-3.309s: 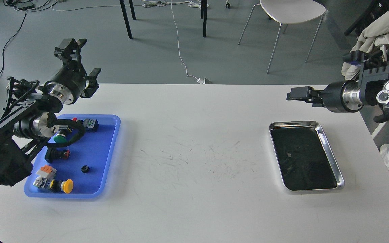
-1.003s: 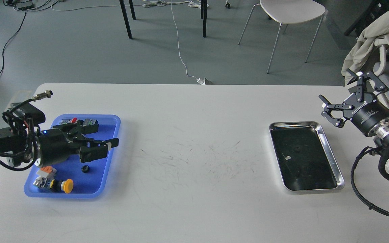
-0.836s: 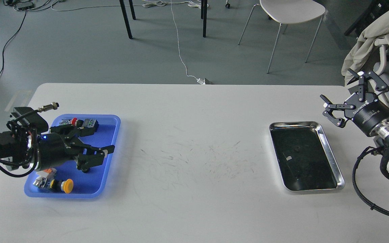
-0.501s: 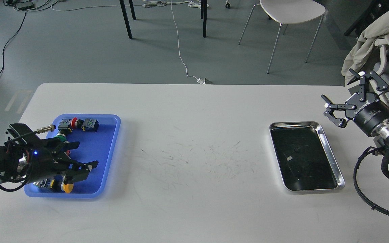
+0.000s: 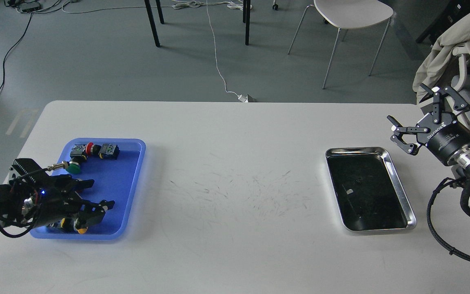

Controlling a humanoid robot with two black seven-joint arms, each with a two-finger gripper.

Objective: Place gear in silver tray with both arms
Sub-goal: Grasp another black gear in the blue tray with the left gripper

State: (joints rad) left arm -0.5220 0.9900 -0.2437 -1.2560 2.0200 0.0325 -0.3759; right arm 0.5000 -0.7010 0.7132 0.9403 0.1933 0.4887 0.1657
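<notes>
The silver tray (image 5: 357, 149) lies on the right of the white table, with only small specks on its dark bottom. My left gripper (image 5: 98, 192) hangs low over the front of the blue tray (image 5: 118, 175), its two fingers spread apart. The small black gear that lay there is hidden under or behind the near finger (image 5: 105, 203), and I cannot tell it from the gripper. My right gripper (image 5: 411, 111) is open and empty, in the air just beyond the silver tray's far right corner.
The blue tray also holds a red button unit (image 5: 92, 149), a green button (image 5: 72, 166) and a yellow button (image 5: 80, 229) partly under my left hand. A chair (image 5: 351, 16) and a jacket (image 5: 447, 45) stand beyond the table.
My left gripper came down from above the tray's back and moved toward its front, covering the gear's spot. The right arm swung round, opened, and now holds still.
</notes>
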